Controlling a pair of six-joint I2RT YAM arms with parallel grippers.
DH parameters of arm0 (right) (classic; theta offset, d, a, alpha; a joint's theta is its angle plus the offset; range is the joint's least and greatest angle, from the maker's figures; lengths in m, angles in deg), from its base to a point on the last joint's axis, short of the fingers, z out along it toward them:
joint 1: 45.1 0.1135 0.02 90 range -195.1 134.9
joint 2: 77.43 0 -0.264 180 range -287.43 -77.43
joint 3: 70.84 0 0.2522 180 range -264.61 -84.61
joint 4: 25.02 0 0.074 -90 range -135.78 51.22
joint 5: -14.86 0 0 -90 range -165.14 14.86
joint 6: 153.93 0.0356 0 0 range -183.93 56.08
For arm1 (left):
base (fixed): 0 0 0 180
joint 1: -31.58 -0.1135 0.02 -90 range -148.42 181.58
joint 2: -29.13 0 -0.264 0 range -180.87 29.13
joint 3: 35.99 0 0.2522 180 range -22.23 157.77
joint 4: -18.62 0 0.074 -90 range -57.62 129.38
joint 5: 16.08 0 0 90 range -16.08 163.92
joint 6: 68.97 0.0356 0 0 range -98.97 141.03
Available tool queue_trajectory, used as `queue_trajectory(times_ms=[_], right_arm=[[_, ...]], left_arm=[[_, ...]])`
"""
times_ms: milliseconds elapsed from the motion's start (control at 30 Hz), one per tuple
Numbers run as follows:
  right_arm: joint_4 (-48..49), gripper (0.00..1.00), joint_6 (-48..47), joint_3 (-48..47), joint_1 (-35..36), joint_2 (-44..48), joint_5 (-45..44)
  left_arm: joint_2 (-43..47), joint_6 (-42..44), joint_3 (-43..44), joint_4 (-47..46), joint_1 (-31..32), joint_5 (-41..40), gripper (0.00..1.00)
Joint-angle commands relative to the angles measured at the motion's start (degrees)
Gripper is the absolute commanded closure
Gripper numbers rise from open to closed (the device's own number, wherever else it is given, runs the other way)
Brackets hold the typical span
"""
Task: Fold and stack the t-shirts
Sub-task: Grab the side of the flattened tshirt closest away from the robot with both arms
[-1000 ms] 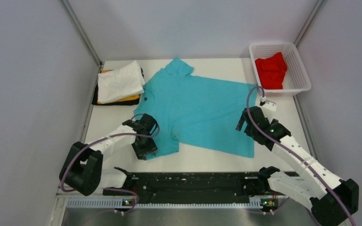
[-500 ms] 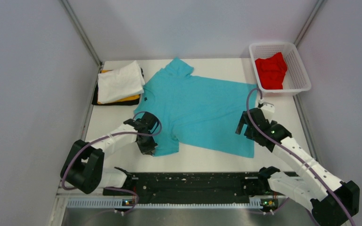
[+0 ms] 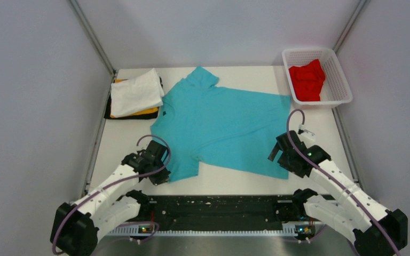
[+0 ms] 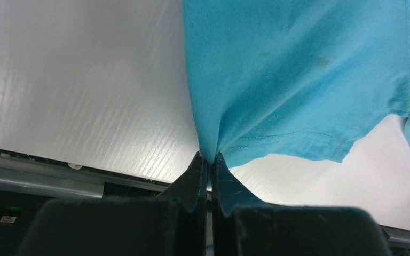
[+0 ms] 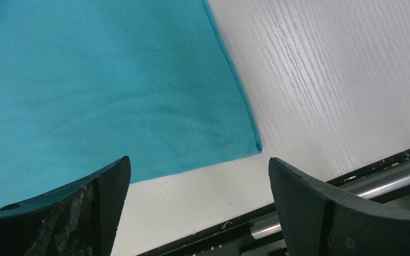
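The turquoise t-shirt (image 3: 221, 125) lies spread flat mid-table. A second ago the left gripper (image 3: 164, 177) hung open over the near sleeve. Now its fingers are pinched tight on that sleeve's hem, and the gripper has stayed almost in place. The right gripper (image 3: 278, 160), fingers wide apart and holding nothing, has moved in by the near hem corner, so a fold looks ready to begin. The collar points left toward the folded stack (image 3: 134, 96) and the hem points right — the long axis runs across the table.

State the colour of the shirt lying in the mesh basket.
The shirt is red, best seen from the top camera.
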Motion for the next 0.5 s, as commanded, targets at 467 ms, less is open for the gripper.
queue_trajectory(times_ms=[467], right_arm=[[-0.38, 0.17, 20.30, 12.40, -0.54, 5.82, 2.96]], left_arm=[[3.18, -3.89, 1.81, 4.29, 2.30, 0.75, 1.00]])
